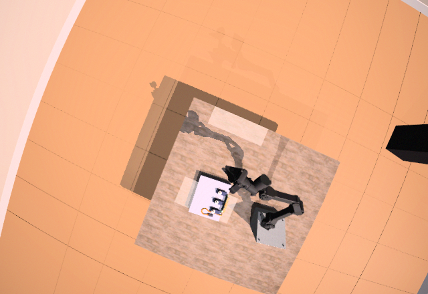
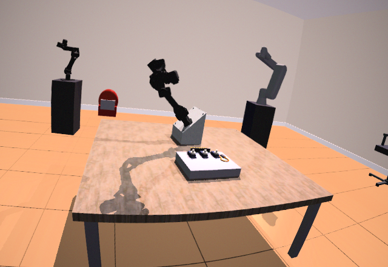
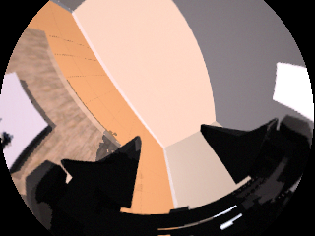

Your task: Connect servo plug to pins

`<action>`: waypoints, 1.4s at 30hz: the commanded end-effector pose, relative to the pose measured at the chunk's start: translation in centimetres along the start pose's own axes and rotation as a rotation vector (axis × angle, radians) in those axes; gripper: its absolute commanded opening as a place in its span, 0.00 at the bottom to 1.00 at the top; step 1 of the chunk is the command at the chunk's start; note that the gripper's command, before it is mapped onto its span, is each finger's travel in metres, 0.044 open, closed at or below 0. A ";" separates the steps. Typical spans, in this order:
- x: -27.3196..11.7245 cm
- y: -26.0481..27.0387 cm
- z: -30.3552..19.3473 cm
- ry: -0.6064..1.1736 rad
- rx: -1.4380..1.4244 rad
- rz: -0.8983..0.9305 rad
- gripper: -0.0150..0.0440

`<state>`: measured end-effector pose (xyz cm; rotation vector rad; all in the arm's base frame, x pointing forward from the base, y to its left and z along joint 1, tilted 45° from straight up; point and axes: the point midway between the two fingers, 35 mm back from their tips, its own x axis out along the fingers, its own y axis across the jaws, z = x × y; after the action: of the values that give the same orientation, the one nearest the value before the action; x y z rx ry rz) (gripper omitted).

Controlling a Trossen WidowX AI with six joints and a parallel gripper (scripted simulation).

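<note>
Top view: a wooden table (image 1: pixel 221 249) (image 2: pixel 150 192) (image 3: pixel 64 98) with mottled brown grain on an orange tiled floor (image 1: pixel 103 77) (image 2: pixel 25 164) (image 3: pixel 118 108). Near its left edge, toward the lower-left corner, a flat white rectangular holder (image 1: pixel 204 194) (image 2: pixel 213 164) (image 3: pixel 20 118) carries three small dark servo motors (image 1: pixel 217 202) (image 2: pixel 204 153) in a row. A looped orange lead (image 1: pixel 204 210) (image 2: pixel 224 159) lies at the row's lower end; the plug and its long axis are too small to make out. The jointed black arm (image 1: pixel 281 196) (image 2: pixel 172 101) reaches from a grey metal base (image 1: pixel 271 237) (image 2: pixel 194 135), its black gripper (image 1: pixel 228 172) (image 2: pixel 154 64) (image 3: pixel 171 133) above and just beside the holder's upper right corner.

Exterior view: gripper raised well above the table. Holder slab smooth, thick-sided; yellow-tipped dark strip (image 2: pixel 200 148) along the side facing the base. Lead loop on the slab's top, beside the end motor. Behind the table, two black pedestals (image 2: pixel 65 107) (image 2: pixel 258 122) with arms and a red round-topped object (image 2: pixel 108 96).

Wrist view: pointed black fingers spread wide, nothing between them; holder corner at far left, plug not discernible.
</note>
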<state>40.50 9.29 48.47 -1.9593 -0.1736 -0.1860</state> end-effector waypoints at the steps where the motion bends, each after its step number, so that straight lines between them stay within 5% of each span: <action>1: 0.0 0.0 0.0 0.000 0.004 0.000 0.89; 11: -0.9 1.2 -0.6 -0.001 0.160 0.011 0.45; 42: -5.2 6.6 -2.5 0.017 0.867 0.064 0.45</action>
<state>37.15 4.62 43.07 -1.1704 -0.1472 -0.0763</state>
